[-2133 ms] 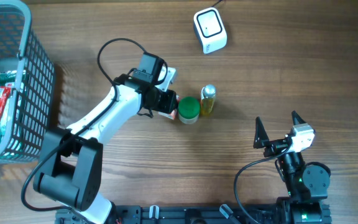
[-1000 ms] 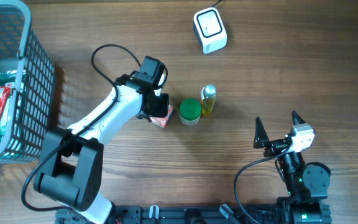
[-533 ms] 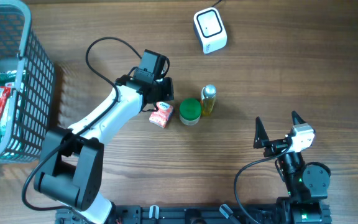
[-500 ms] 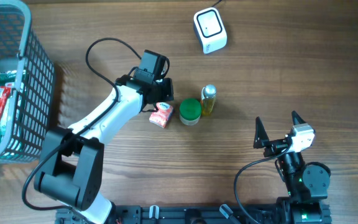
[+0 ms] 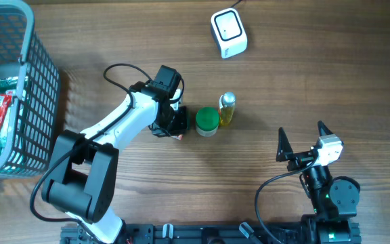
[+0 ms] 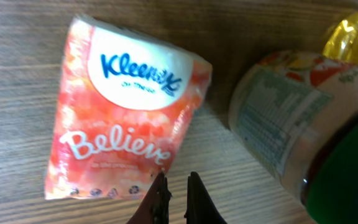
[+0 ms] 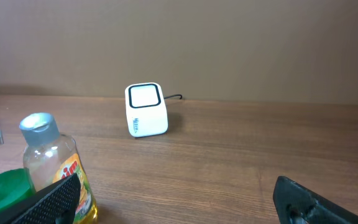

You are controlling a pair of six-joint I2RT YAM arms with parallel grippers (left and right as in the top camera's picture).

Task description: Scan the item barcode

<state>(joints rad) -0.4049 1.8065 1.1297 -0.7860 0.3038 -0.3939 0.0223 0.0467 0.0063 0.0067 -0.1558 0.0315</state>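
Apparently the scan is not yet begun. The tissue pack (image 6: 126,106) lies on the tabletop (image 5: 317,61), just at 9 o'clock of the green-lidded jar (image 5: 206,120). The left end effector (image 6: 176,198) is narrow, almost closed, at the pack's edge, and no grip on it can be seen. The scanner (image 5: 229,32) stands well apart, at 1 o'clock from the pack. The right end effector (image 5: 301,130) is wide open and holds nothing. Gripping, lifting and showing the barcode are left to do.

Wood-grain counter against a plain wall.
The counter (image 5: 317,81) is brown wood with dark grain running side to side, evenly lit, with only soft shadows. Behind its far edge stands a flat, tan-brown wall (image 7: 241,43).
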